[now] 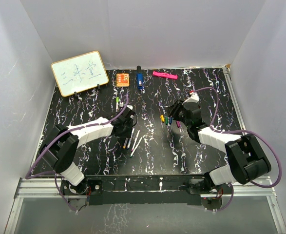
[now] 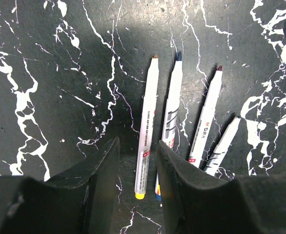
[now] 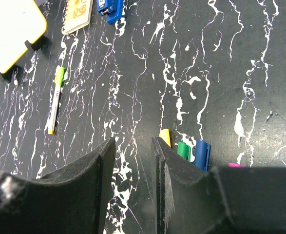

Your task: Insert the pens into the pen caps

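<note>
Several white pens (image 2: 172,105) lie side by side on the black marbled table; they also show in the top view (image 1: 134,139). My left gripper (image 2: 137,145) is open and low over them, its jaws straddling the rear of the leftmost pen (image 2: 147,122), which has a yellow end. It also shows in the top view (image 1: 129,126). The caps lie in a row: yellow (image 3: 165,136), green (image 3: 183,148), blue (image 3: 201,153) and magenta (image 3: 235,165). My right gripper (image 3: 133,144) is open and empty above the caps; it also shows in the top view (image 1: 176,113).
A pen with a green cap (image 3: 56,97) lies apart at the back left. A small whiteboard (image 1: 79,73), an orange block (image 1: 123,79), a dark blue block (image 1: 139,80) and a pink bar (image 1: 164,75) stand along the back edge. White walls enclose the table.
</note>
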Controlling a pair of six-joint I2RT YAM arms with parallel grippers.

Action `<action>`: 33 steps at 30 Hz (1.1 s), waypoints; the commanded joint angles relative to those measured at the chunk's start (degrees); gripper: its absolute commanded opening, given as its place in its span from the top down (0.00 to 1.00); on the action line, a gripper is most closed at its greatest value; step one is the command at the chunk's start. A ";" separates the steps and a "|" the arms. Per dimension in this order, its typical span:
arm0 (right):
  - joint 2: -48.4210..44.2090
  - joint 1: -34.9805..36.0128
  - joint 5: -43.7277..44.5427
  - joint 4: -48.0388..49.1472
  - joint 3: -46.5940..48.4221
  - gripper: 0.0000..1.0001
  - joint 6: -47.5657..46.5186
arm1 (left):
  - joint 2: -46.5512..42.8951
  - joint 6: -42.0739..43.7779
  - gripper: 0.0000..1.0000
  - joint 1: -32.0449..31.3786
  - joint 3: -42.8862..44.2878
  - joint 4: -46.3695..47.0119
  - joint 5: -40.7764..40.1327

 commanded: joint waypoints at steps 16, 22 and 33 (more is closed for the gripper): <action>-1.12 -0.05 0.38 3.79 0.40 0.67 0.16 | 2.76 0.87 0.69 -0.25 2.17 -8.44 1.55; -1.68 -0.07 0.74 3.88 0.35 0.67 0.11 | 4.13 2.09 0.69 -0.26 4.96 -13.05 1.80; -2.25 -0.03 1.14 4.65 -0.14 0.67 0.45 | 12.82 7.76 0.74 -0.27 11.16 -16.46 3.74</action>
